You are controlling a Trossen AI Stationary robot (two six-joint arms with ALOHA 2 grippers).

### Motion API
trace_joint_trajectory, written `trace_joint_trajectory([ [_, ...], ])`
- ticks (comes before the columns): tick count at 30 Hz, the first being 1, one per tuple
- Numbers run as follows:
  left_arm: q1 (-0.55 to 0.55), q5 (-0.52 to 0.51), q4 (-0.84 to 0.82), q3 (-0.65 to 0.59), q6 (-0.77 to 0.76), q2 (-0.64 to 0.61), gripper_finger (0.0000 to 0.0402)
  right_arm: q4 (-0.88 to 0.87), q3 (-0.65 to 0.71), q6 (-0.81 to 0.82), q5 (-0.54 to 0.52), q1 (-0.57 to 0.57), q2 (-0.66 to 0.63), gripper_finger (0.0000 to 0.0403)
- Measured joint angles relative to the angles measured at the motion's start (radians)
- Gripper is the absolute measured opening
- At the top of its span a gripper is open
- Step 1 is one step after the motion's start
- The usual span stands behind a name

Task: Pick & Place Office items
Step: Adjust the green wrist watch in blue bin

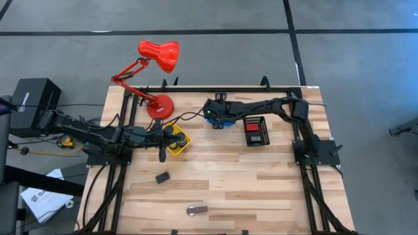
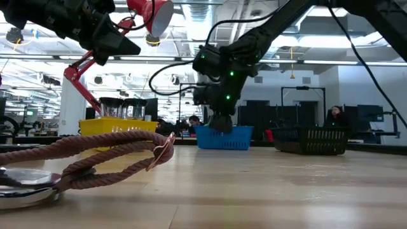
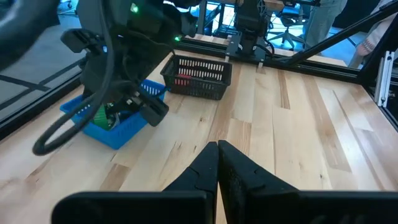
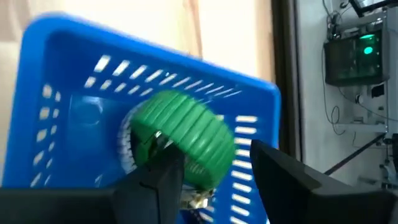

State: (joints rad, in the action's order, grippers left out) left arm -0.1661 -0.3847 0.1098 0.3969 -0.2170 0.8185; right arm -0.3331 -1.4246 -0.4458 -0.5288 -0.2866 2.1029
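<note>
At the near edge of the table (image 1: 261,196), closest to the low camera, you have a brownish rope loop (image 2: 95,159) lying flat with a metal clip (image 2: 25,189) at its end; from above it shows as a small brownish bar (image 1: 197,210). A little farther in, a black block (image 1: 162,177) sits alone on the wood, apart from everything else. Beyond that, your left gripper (image 1: 162,154) hangs just beside the yellow basket (image 1: 179,145), its two fingers (image 3: 239,168) pressed together with nothing between them. Farther back and to the right, your right gripper (image 1: 215,117) is down over the blue basket (image 1: 225,123); its fingers (image 4: 283,177) stand apart, released, right above a green ribbed roll (image 4: 183,137) that lies inside the basket against its wall. Just beside the blue basket, the black basket (image 1: 255,130) holds a red block (image 1: 252,128). At the far edge, the red desk lamp (image 1: 157,62) stands on its round base behind the yellow basket, its head reaching out past the table.
</note>
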Motion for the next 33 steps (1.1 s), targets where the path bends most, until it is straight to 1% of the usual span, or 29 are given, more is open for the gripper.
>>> trace_joint_trajectory([
  [6,0.000,0.000,0.002,0.000,0.002,0.000,0.0001,0.036,-0.001,-0.007,0.004,0.017,-0.002,0.0172],
  [9,0.000,0.000,0.003,0.000,0.003,0.000,0.0001,0.041,-0.001,-0.003,0.005,0.019,-0.002,0.0160],
  [12,0.000,0.000,0.003,0.000,0.003,0.000,0.0001,0.040,-0.001,0.001,0.004,0.021,-0.002,0.0131],
  [21,0.000,0.000,0.003,0.000,0.003,0.000,0.0001,0.030,-0.001,0.001,-0.004,0.048,-0.002,0.0013],
  [23,0.000,0.000,0.003,0.000,0.003,0.000,0.0001,0.027,-0.001,0.001,-0.038,0.066,-0.002,0.0010],
  [27,0.000,0.000,0.003,0.000,0.003,0.000,0.0001,0.019,-0.001,-0.027,-0.161,0.107,-0.014,0.0025],
  [30,0.000,0.000,0.003,0.000,0.003,0.000,0.0001,0.017,-0.001,-0.060,-0.243,0.133,-0.017,0.0015],
  [33,0.000,0.000,0.003,0.000,0.003,0.000,0.0001,0.019,-0.001,-0.090,-0.278,0.147,-0.024,0.0007],
])
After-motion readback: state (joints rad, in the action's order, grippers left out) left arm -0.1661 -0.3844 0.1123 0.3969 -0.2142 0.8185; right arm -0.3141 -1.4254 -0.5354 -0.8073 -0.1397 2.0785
